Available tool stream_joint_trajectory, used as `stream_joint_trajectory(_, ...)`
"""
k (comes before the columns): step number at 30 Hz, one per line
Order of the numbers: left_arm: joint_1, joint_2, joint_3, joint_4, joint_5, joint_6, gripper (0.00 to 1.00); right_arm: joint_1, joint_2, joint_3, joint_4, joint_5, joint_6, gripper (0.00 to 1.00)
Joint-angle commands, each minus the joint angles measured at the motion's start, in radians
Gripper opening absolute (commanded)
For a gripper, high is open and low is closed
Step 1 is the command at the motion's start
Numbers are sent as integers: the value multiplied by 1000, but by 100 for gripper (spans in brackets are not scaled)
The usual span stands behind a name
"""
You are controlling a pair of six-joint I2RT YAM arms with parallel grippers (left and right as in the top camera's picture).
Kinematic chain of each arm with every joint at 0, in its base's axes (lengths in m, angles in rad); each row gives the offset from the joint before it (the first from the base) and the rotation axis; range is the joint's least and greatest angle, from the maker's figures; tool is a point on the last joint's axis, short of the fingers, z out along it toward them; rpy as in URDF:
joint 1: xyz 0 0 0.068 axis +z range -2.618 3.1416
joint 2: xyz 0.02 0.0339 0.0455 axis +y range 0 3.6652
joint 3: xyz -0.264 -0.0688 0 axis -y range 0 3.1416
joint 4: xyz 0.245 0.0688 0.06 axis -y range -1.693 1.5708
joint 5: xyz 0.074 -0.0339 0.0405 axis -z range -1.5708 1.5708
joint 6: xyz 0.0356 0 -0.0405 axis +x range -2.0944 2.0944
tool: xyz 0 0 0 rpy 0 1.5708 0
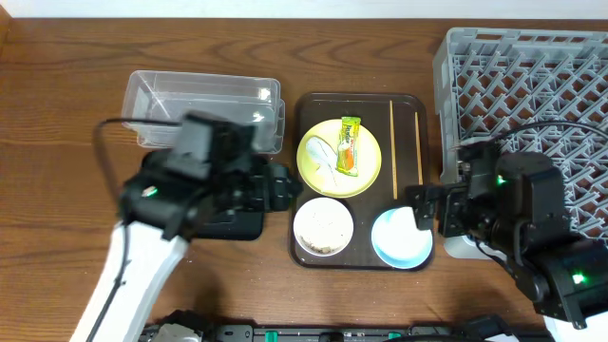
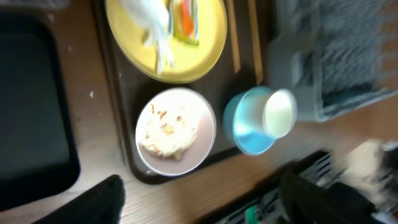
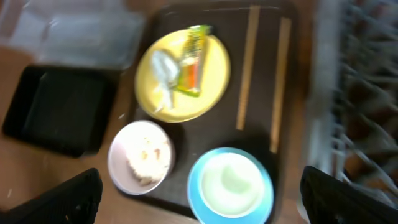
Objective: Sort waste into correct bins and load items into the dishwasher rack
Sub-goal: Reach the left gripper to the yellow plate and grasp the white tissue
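Wooden tabletop [image 1: 57,142], brown serving tray [image 1: 406,123] in the middle. Left gripper [image 1: 283,186] hovers just off the tray's left edge, near yellow plate [image 1: 366,176] and white bowl [image 1: 323,226]; jaws wide, nothing in them. Right gripper [image 1: 425,204] is over the tray's right side by the light blue bowl [image 1: 399,249], jaws spread wide, empty too.

Wrapper [image 1: 350,144] lies on the plate, spoon just beside it on the left. Rice [image 2: 165,130] is clumped in the white bowl. Small white cup [image 2: 280,112] sits inside the blue bowl. Chopsticks [image 1: 393,147] lie parallel along the tray's right side. Clear tub [image 1: 204,100] and black tray [image 1: 237,226] sit left of the serving tray, the black one mostly under the left arm. Dishwasher rack [image 1: 532,85] is far right.

My read: waste first, left arm on the wrapper.
- Come straight down and pinch across its narrow side.
- It's thin film on a smooth plate, so fingertips must reach the plate surface or they close on air. The plate may skate.
- Narrow the jaws before descent to clear the rim.
- Can't tell which bin takes what; no labels visible.
- Park the right arm off the plate until the left clears.
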Motion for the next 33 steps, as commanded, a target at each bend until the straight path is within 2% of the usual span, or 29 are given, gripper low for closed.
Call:
stream_joint_trajectory(1, -121, 88, 12, -2, -161, -35, 78, -40, -27, 19, -13, 93, 103, 99)
stream_joint_trajectory(4, -220, 171, 12, 31, -283, -88, 78, -66, -39, 19, -21, 95, 103, 99)
stream_joint_trajectory(7, -285, 248, 13, 104, -317, -90, 78, -74, -43, 19, -34, 95, 103, 99)
stream_joint_trajectory(13, -314, 385, 13, 313, -566, -46, 78, -73, -42, 19, -59, 92, 103, 99)
stream_joint_trajectory(16, -299, 460, 13, 371, -567, -2, 78, -73, -42, 19, -76, 91, 103, 99)
stream_joint_trajectory(20, -251, 565, 13, 455, -563, -3, 78, -73, -42, 19, -104, 92, 92, 99)
stream_joint_trajectory(23, -220, 627, 13, 539, -463, -3, 77, -73, -42, 19, -108, 92, 92, 99)
stream_joint_trajectory(28, -206, 684, 13, 631, -427, -15, 67, -73, -42, 19, -109, 88, 92, 99)
stream_joint_trajectory(33, -207, 726, 13, 653, -427, -15, 52, -73, -42, 19, -108, 88, 92, 99)
